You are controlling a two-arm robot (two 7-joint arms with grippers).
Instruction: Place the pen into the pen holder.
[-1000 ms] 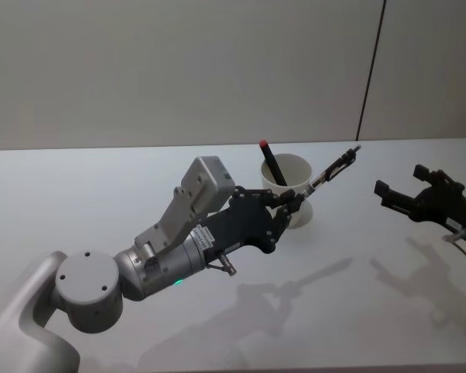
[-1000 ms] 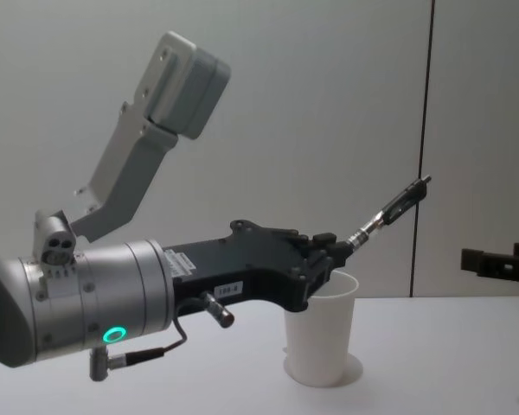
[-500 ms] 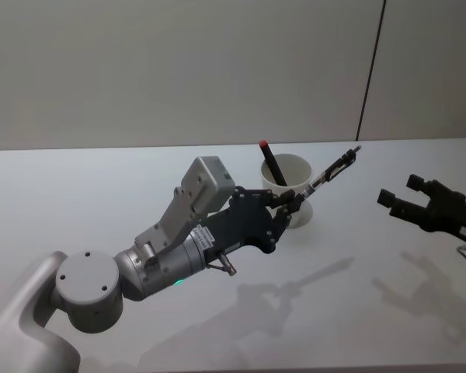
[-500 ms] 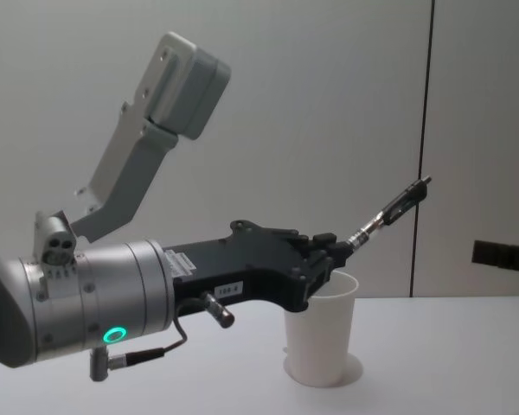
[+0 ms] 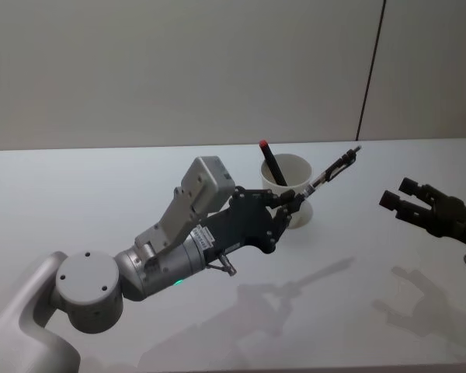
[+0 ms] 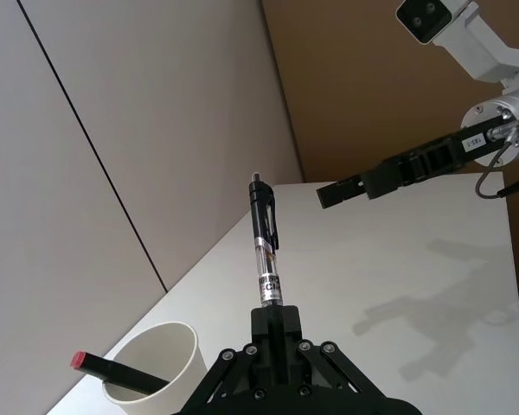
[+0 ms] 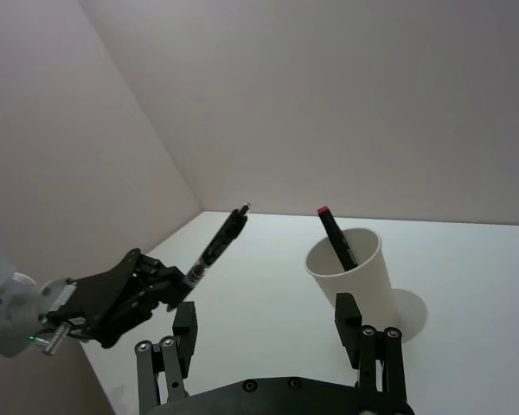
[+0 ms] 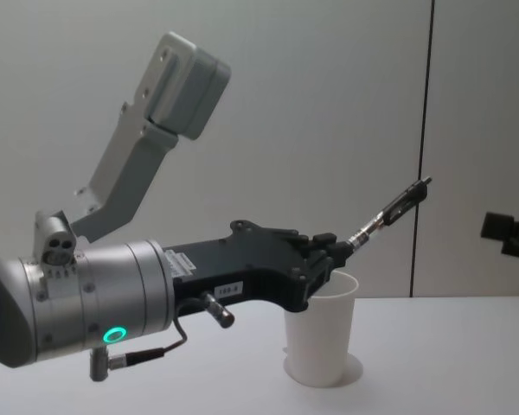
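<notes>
The left gripper [image 5: 293, 203] is clamped on one end of a black-and-clear click pen with a pocket clip [image 5: 331, 169], and the pen juts out past the fingertips, angled up and to the right. From the chest view that pen [image 8: 389, 213] rises on a slant above the rim of the pen holder, a plain white tapered paper cup [image 8: 321, 338] standing on the white table [image 8: 450, 354]. From the head view the cup [image 5: 291, 194] sits toward the far middle of the table, with the left gripper's fingertips just at its near rim and the pen's free end out past the cup's right side. Inside the cup leans a dark marker with a red cap [image 5: 270, 165], its red end poking out above the rim to the left. Over on the right, the right gripper [image 5: 396, 203] hovers above the table, well apart from the cup, fingers spread and holding nothing. The left wrist view has the pen [image 6: 264, 255] pointing straight out from the closed fingertips.
</notes>
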